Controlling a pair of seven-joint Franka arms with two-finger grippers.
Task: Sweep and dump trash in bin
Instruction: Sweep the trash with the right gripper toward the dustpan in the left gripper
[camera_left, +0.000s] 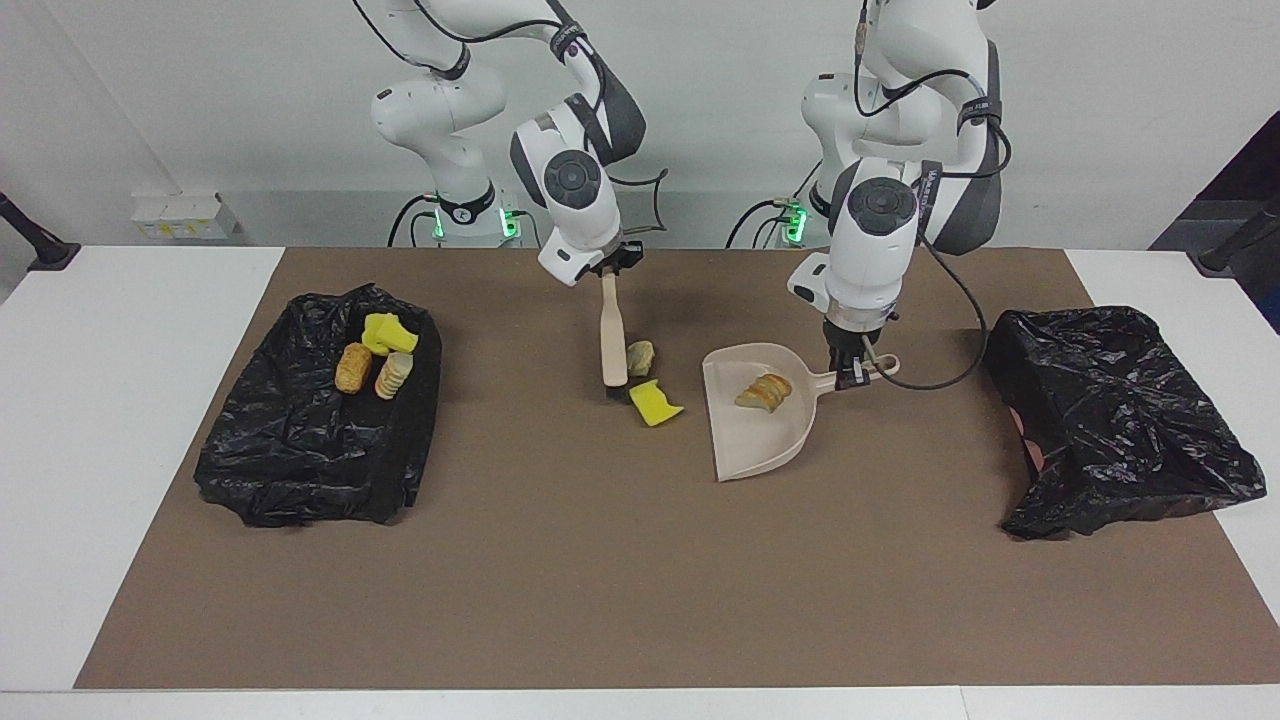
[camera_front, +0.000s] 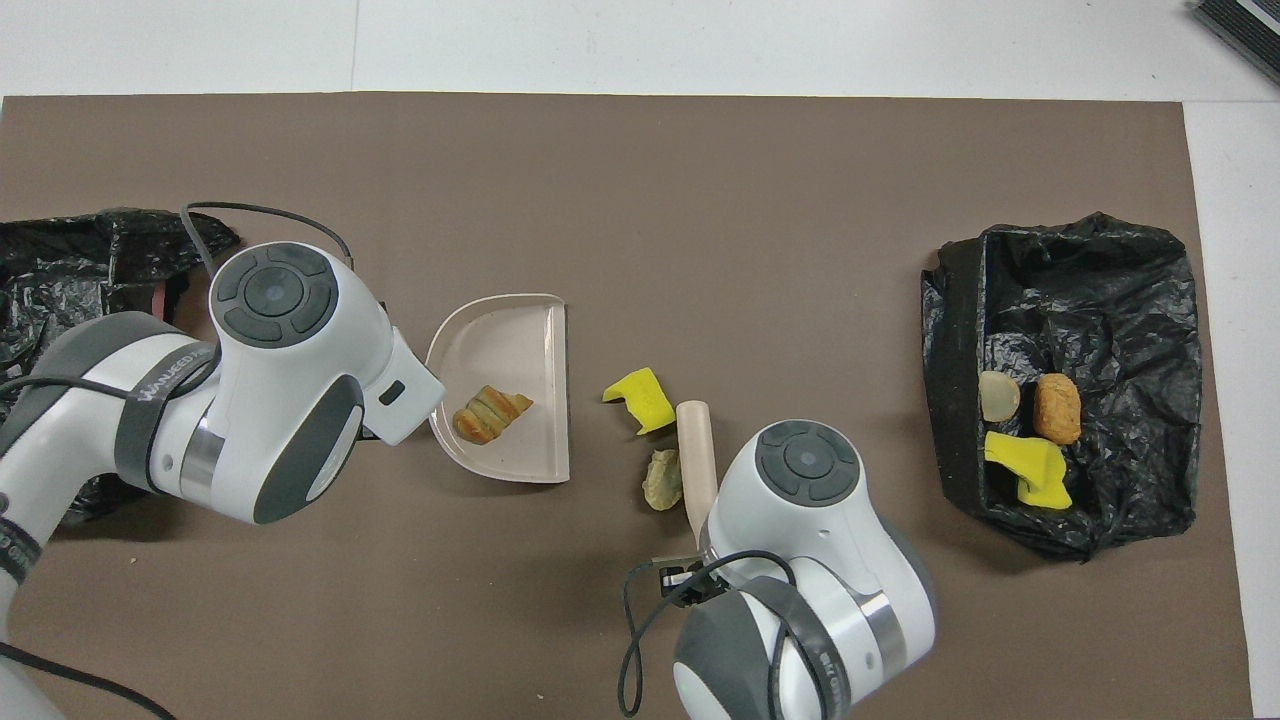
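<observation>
My left gripper (camera_left: 851, 374) is shut on the handle of the beige dustpan (camera_left: 752, 442), which sits on the brown mat with a golden-brown bread lump (camera_left: 765, 390) in it. My right gripper (camera_left: 607, 272) is shut on the top of the beige brush (camera_left: 612, 340), which slants with its head on the mat. A yellow sponge chunk (camera_left: 657, 403) and a tan lump (camera_left: 640, 356) lie beside the brush, between it and the dustpan's open edge. The overhead view shows the dustpan (camera_front: 510, 335), brush (camera_front: 697, 450), sponge (camera_front: 640, 398) and tan lump (camera_front: 661, 480); both grippers are hidden under their wrists there.
A black-lined bin (camera_left: 300, 450) at the right arm's end holds a yellow sponge (camera_left: 388, 333), a brown lump (camera_left: 352, 367) and a pale lump (camera_left: 393, 375). A second black-bagged bin (camera_left: 1120, 420) stands at the left arm's end, beside the dustpan handle.
</observation>
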